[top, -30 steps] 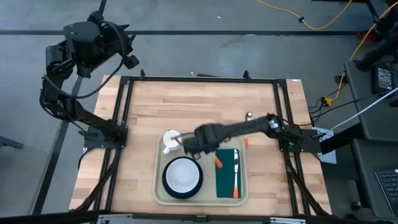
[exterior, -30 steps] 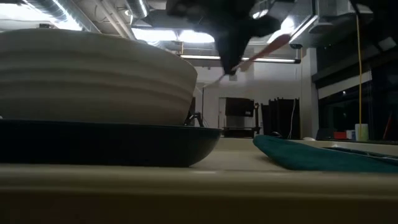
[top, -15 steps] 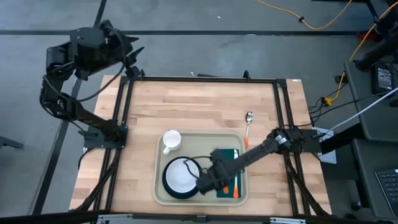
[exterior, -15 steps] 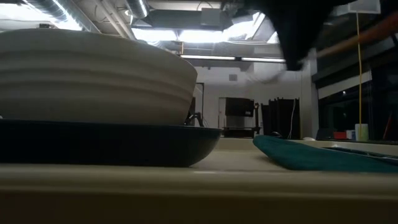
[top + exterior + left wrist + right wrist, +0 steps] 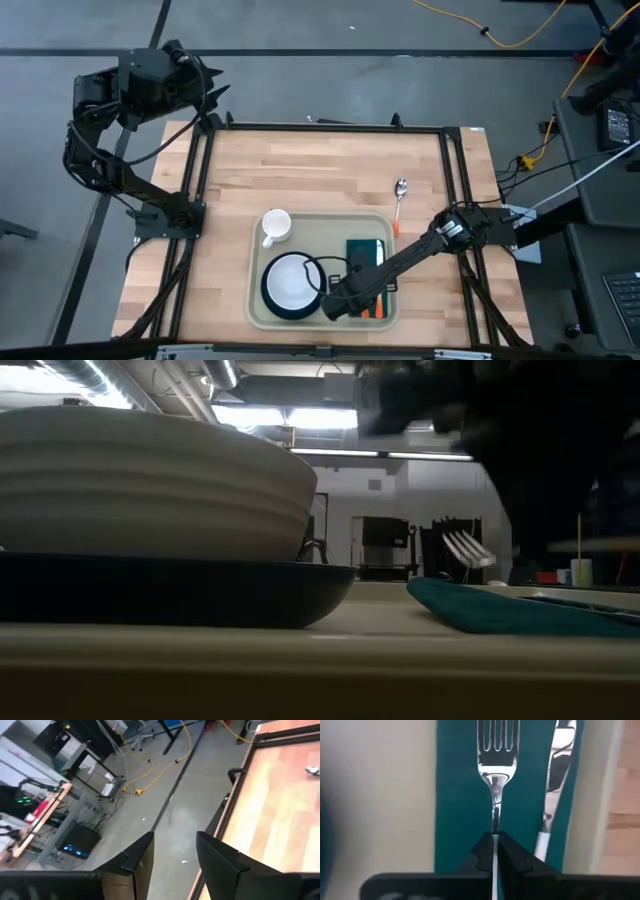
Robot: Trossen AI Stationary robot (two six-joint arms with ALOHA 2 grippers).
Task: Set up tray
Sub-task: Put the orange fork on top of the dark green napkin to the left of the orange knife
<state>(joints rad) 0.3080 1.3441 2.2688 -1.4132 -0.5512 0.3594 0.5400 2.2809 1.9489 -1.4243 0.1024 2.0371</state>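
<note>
The beige tray point(image 5: 258, 262) lies near the table's near edge. It carries a dark teal plate point(image 5: 270, 298) with a white bowl point(image 5: 293, 281), a white cup point(image 5: 275, 225) and a dark green napkin point(image 5: 366, 250). My right gripper point(image 5: 348, 299) hovers over the napkin's near end, shut on a fork point(image 5: 496, 755). The fork's tines point(image 5: 467, 547) show above the napkin point(image 5: 500, 610) in the low view. A knife point(image 5: 555, 785) lies along the napkin's right side. My left gripper point(image 5: 175, 851) is open, off the table's far left corner. My right gripper pinches the fork between its two fingers at the front end of the handle point(image 5: 495, 822), coming from above. The fork runs on past the fingertips toward the table's far edge, over the napkin point(image 5: 460, 795). Its tines stand clear above the napkin; the handle end shows past the gripper.
A spoon point(image 5: 399, 190) with an orange handle lies on the bare wood just beyond the tray's far right corner. The table's far half point(image 5: 320, 165) is open wood. A black frame point(image 5: 320, 128) runs round the table top.
My right gripper has carried the fork from beside the cup toward the near edge and a little right, and has come down over the napkin's near end. The fork's tines now show low above the napkin in the low view.
</note>
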